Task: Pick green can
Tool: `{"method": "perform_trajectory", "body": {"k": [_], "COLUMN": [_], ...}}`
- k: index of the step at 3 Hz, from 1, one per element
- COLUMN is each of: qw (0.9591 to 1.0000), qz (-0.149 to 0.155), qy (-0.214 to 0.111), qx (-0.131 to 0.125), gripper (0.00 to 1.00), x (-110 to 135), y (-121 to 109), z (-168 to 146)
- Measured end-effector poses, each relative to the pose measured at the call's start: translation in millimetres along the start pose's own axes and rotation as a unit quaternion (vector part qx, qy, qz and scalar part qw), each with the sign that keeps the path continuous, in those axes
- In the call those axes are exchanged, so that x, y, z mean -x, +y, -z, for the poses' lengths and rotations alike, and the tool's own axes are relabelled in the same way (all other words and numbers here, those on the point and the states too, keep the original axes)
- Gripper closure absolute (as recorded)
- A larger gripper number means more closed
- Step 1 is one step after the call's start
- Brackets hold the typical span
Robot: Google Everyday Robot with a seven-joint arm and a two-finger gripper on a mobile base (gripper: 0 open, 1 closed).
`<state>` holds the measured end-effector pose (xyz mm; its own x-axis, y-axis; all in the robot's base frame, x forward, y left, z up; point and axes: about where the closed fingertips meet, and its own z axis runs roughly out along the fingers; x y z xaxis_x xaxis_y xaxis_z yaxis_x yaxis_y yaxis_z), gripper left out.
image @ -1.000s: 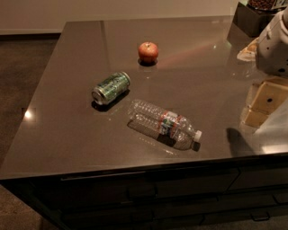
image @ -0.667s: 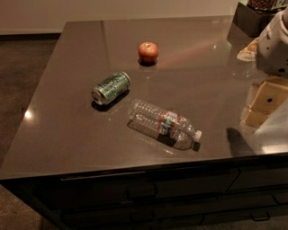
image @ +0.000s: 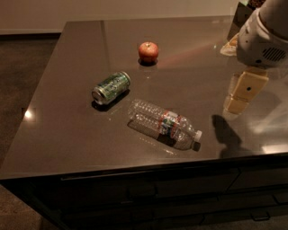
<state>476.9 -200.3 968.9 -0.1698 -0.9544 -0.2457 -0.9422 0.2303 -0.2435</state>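
Note:
The green can (image: 110,87) lies on its side on the dark table (image: 63,121), left of centre, its silver end facing the front left. My gripper (image: 240,94) hangs above the table's right side, far to the right of the can, under the white arm housing (image: 263,42). It holds nothing that I can see.
A clear plastic water bottle (image: 163,123) with a white cap lies on its side in front and to the right of the can. A red apple (image: 148,51) sits behind the can. A dark container (image: 240,13) stands at the back right corner.

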Motion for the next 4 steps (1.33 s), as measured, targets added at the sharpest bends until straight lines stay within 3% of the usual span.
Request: {"method": "perform_trajectory", "body": {"k": [2, 3, 4], "qw": [0.9969, 0.9901, 0.9764], "qz": [0.069, 0.127, 0.201], "qy": [-0.033, -0.047, -0.06], "qx": [0.021, 0.036, 0.053], "gripper": [0.0, 0.0, 0.0], "x": [50.1, 84.4, 126.1], "y": [-38.5, -48.0, -58.9], "z": [-32.2, -53.9, -75.1]}}
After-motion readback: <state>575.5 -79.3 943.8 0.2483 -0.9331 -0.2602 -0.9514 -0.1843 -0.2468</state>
